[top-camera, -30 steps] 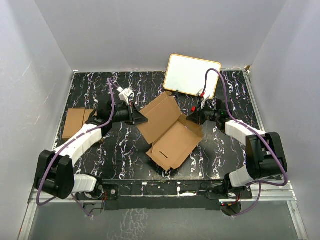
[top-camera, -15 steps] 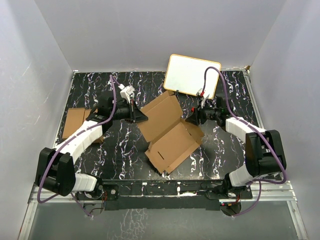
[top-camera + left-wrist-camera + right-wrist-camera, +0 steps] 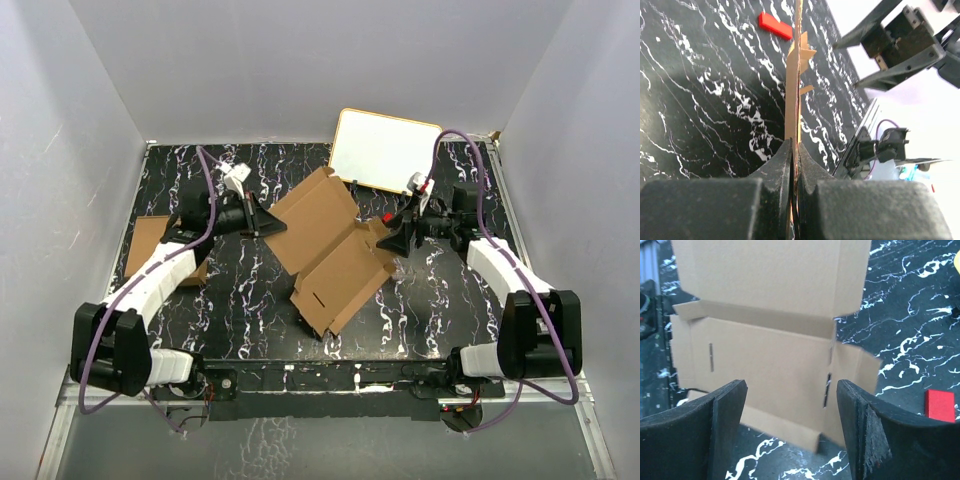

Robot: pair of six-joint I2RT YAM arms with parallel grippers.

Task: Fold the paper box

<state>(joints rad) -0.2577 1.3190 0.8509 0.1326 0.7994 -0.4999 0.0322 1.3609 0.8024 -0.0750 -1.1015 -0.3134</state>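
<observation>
Seen from above, the right gripper (image 3: 397, 236) is letting go. It was clamped on the paper box (image 3: 330, 250) a second ago, and its jaws are now standing apart just off the sheet's right edge. Meanwhile the left gripper (image 3: 268, 222) is drawing the half-open sheet slightly leftward across the middle of the table (image 3: 250, 290), in front of the white board (image 3: 385, 150). In the left wrist view, the left jaws are pinching the cardboard (image 3: 792, 100) tightly, with the sheet running away edge-on. In the right wrist view, the wide jaws are framing the creased panels (image 3: 765, 355) without touching them, beside a red block (image 3: 941, 405). One grip alone is now holding the box, so the right arm is probably freeing itself to re-grasp a flap.
</observation>
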